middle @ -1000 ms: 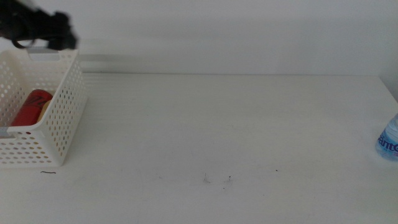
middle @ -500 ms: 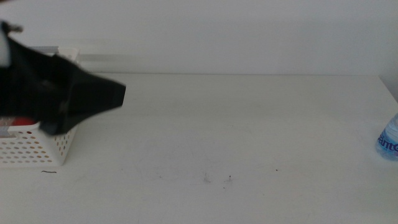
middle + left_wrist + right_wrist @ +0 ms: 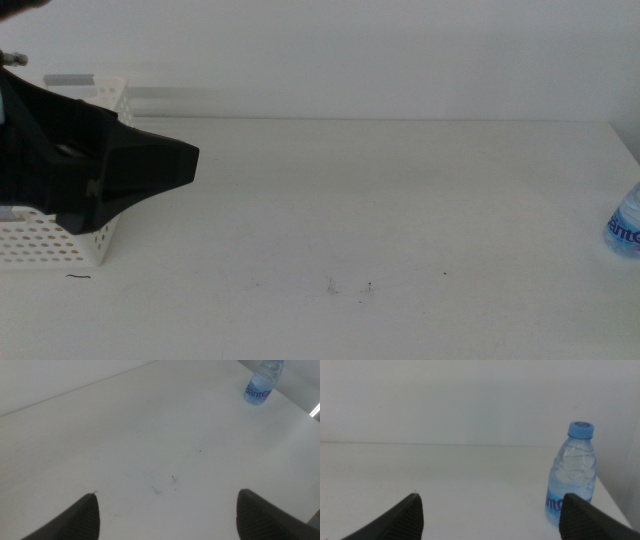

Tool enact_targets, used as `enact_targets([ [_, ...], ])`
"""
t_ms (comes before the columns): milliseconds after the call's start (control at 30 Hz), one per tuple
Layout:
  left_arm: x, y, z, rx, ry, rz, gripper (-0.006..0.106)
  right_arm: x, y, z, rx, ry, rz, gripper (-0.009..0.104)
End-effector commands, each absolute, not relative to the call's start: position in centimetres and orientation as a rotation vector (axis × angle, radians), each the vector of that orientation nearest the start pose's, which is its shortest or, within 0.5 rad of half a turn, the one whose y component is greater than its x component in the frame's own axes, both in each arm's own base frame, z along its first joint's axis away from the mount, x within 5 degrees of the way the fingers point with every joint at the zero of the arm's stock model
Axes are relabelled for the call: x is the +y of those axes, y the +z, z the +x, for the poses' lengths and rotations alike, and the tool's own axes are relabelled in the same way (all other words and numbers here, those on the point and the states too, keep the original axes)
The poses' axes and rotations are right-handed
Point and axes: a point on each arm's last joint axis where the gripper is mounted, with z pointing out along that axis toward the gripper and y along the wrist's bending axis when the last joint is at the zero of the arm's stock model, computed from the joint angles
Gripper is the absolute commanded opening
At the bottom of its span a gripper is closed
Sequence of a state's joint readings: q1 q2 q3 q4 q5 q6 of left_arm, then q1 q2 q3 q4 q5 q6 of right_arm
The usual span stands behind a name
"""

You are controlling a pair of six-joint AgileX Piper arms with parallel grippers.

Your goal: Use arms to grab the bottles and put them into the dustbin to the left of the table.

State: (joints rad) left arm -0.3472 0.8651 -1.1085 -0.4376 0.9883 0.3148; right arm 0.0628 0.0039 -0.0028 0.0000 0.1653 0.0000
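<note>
A clear water bottle [image 3: 625, 224] with a blue label stands upright at the table's far right edge; it also shows as the bottle [image 3: 261, 382] in the left wrist view and, blue cap on, as the bottle [image 3: 572, 474] in the right wrist view. The white perforated dustbin [image 3: 60, 240] sits at the table's left end, mostly covered by my left arm. My left gripper [image 3: 186, 163] points right over the table beside the dustbin; its jaws [image 3: 167, 507] are open and empty. My right gripper [image 3: 490, 507] is open and empty, low, facing the bottle, out of the middle view.
The white table [image 3: 380, 200] stretches between dustbin and bottle, with small dark specks [image 3: 368, 288] near the front middle. A white wall runs behind the table's far edge.
My left arm swung from over the dustbin's far rim toward the camera and to the right, covering the dustbin's inside. The bottle has not moved.
</note>
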Motion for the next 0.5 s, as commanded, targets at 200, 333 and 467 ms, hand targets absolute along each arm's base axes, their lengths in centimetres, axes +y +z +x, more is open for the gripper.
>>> enact_targets([
  [200, -8.0, 41.8, 12.6, 2.08, -0.564, 0.636, 0.094, 0.3, 20.4, 5.8, 1.594, 0.071, -0.015, 0.092],
  [333, -8.1, 42.0, 12.7, 2.057, -0.573, 0.62, 0.094, 0.4, 20.3, 6.7, 1.643, 0.072, -0.018, 0.092],
  [467, -8.0, 42.5, 12.7, 2.006, -0.536, 0.668, 0.094, 0.5, 21.4, 8.0, 1.732, 0.069, -0.018, 0.092],
])
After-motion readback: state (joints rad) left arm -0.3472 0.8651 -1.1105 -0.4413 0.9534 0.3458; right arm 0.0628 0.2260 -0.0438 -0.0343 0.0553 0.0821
